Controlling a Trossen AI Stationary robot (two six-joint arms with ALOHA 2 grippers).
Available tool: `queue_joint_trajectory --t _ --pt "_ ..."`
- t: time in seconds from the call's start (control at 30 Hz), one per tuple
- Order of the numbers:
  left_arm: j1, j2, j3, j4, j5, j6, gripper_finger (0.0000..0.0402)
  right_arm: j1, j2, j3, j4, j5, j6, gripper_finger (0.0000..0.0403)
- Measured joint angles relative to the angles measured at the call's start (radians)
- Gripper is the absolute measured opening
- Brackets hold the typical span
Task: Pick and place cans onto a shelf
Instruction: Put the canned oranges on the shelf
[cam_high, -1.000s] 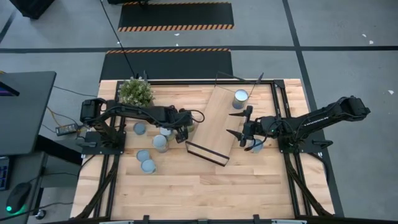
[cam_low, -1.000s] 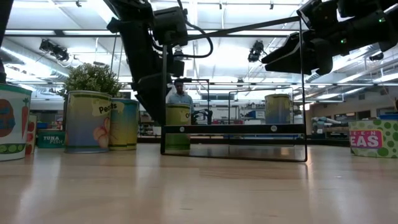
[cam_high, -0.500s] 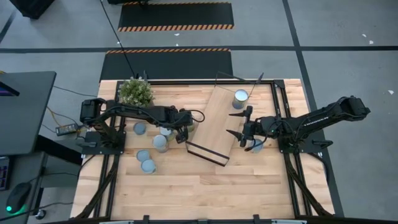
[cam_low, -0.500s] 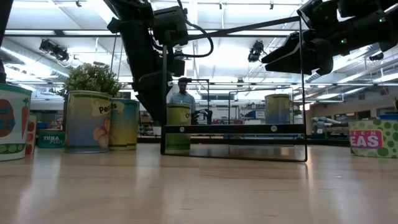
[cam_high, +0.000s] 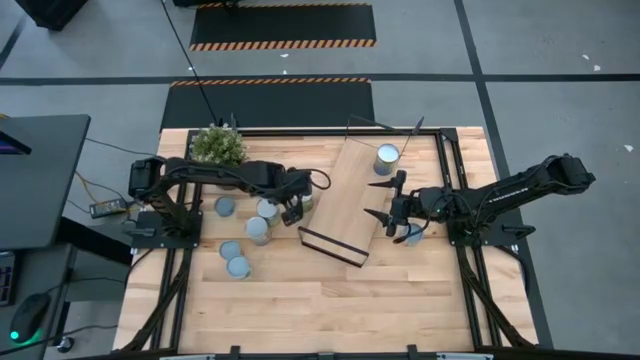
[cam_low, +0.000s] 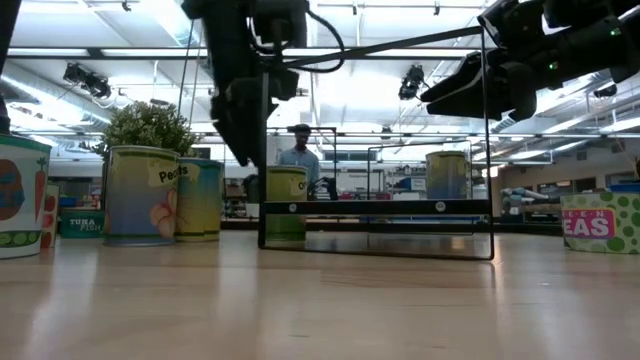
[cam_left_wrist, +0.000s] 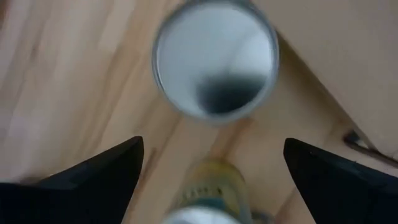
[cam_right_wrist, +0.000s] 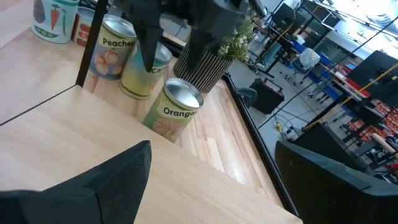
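My left gripper (cam_high: 297, 210) hangs above the table just beside the long light-wood shelf (cam_high: 345, 195) with its thin black wire frame, fingers spread wide and grasping nothing. Straight below it, seen from my wrist, stands a short tin can (cam_left_wrist: 215, 59) with a pale silvery round top and a yellowish label on its side, close against the shelf's long edge; a second tin (cam_left_wrist: 208, 199) shows at the frame's rim between my dark fingers (cam_left_wrist: 99, 171). From table height that target can (cam_low: 286, 203) reads as yellow-green, standing upright behind the wire frame.

My right gripper (cam_high: 385, 200) waits at the shelf's other long edge, also released and empty, with one tin (cam_high: 411, 235) on the table under its wrist. One silvery-topped tin (cam_high: 386, 155) already stands on the shelf's far end. Five wait in a loose cluster on the wooden tabletop (cam_high: 300, 300) to my left, near the potted green plant (cam_high: 218, 146).

I judge the step in hand to be the approach for the next pick; the task is early, most cans unplaced. The next move calls for centring my open fingers over the can's top, descending so they straddle its sides without nudging the shelf edge, then closing firmly before lifting it across onto the board.
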Motion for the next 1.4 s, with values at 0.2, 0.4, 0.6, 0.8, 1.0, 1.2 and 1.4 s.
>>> queue_joint_trajectory --t 0.2,0.4,0.6,0.8,1.0,1.2,1.4 --pt "0.003 0.0 -0.016 -0.015 0.029 -0.018 0.0393 0.0 0.0 0.0 -0.002 0.0 -0.001 0.035" --pt "0.026 0.0 -0.053 0.076 0.04 0.053 0.0393 0.0 0.0 0.0 -0.002 0.0 -0.001 0.035" --pt "0.052 0.004 -0.056 0.144 0.058 0.131 0.0393 0.0 0.0 0.0 0.002 0.0 -0.001 0.035" --pt "0.076 0.014 -0.057 0.205 0.096 0.191 0.0393 0.0 0.0 0.0 0.002 0.0 -0.001 0.035" --pt "0.095 0.043 -0.058 0.243 0.102 0.222 0.0393 0.0 0.0 0.0 0.002 0.0 -0.001 0.035" --pt "0.095 0.053 -0.058 0.297 0.102 0.264 0.0388 0.0 0.0 0.0 0.006 -0.006 -0.001 0.035" --pt "0.096 0.058 -0.059 0.323 0.126 0.266 0.0377 0.006 0.0 0.0 0.01 -0.006 -0.001 0.035"
